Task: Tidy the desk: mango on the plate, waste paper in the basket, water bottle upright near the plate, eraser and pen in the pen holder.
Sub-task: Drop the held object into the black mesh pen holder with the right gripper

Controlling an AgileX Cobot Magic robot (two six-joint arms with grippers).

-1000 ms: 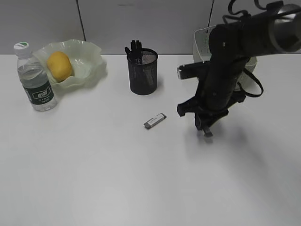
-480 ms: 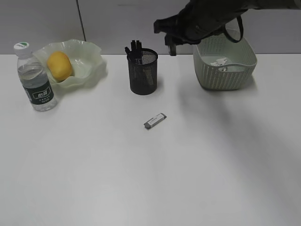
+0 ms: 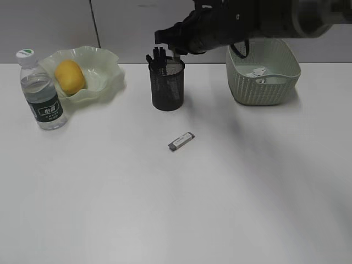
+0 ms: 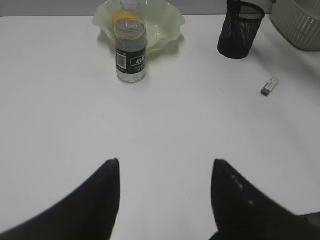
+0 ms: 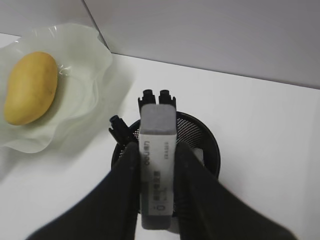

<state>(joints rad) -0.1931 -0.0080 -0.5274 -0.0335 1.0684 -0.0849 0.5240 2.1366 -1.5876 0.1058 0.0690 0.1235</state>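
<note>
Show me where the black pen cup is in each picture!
Exterior view: pen holder stands at upper middle, under the right gripper.
Left wrist view: pen holder sits at the top right.
Right wrist view: pen holder is at center, behind the eraser.
Shared landmark: the plate, to the holder's left.

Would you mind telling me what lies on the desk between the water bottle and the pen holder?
In the exterior view, the plate holding the mango sits slightly behind the line from water bottle to pen holder; otherwise bare desk.
</note>
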